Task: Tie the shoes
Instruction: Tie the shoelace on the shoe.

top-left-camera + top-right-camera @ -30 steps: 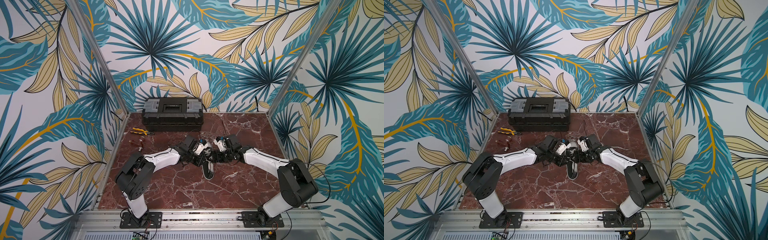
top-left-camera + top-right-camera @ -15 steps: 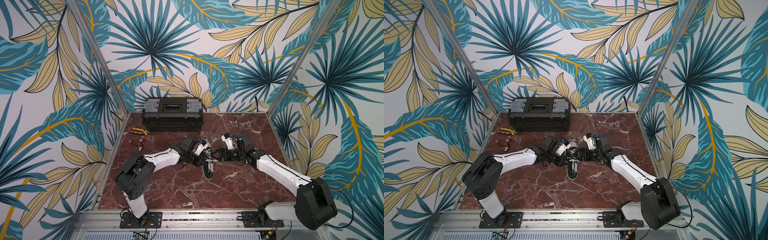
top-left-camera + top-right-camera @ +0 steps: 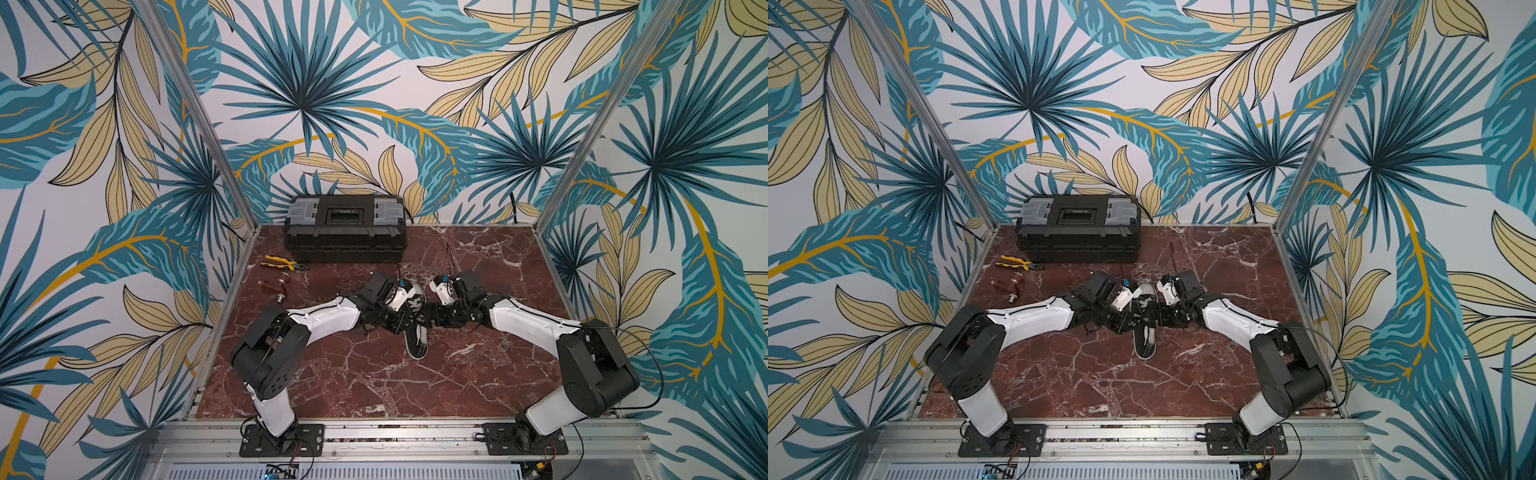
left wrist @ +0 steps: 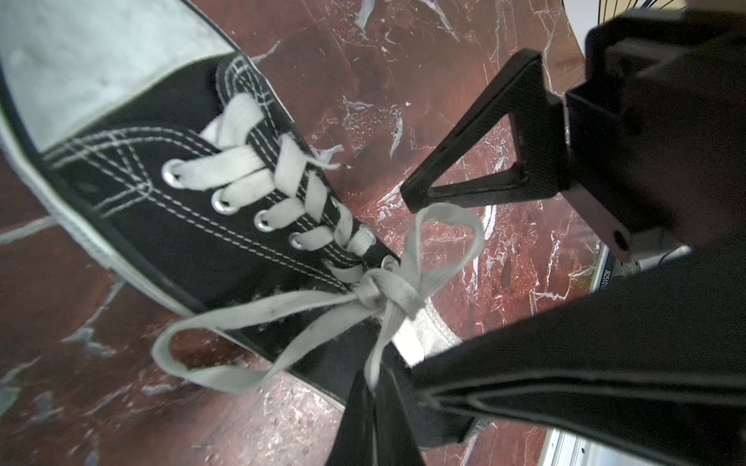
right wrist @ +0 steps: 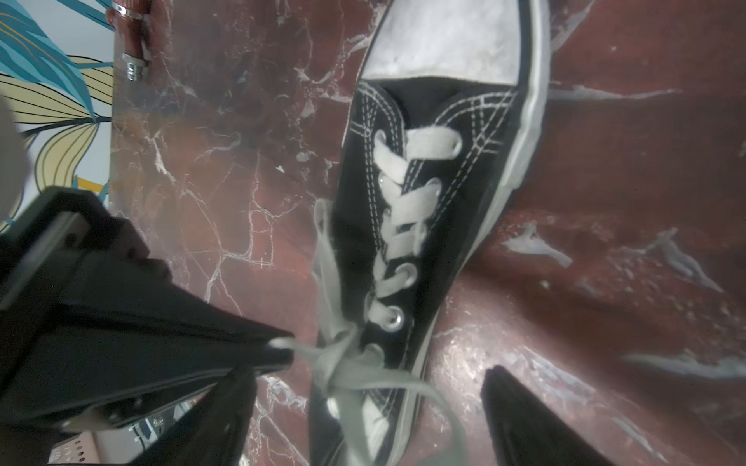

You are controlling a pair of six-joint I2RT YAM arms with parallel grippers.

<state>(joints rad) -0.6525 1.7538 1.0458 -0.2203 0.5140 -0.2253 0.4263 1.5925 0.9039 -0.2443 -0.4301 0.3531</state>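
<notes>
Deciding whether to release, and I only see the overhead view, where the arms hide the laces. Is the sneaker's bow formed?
Observer: Yes, the left wrist view shows a knot tied on the sneaker, with two loops.
Operator: Is the left tool holding anything?
Observer: It is shut on a lace strand running from that knot.
Operator: And the right tool?
Observer: Open, jaws wide apart, gripping nothing.

White-and-black arms reach low, inward; left black gripper pinches the white flat lace, right black gripper gapes beside it.
</notes>
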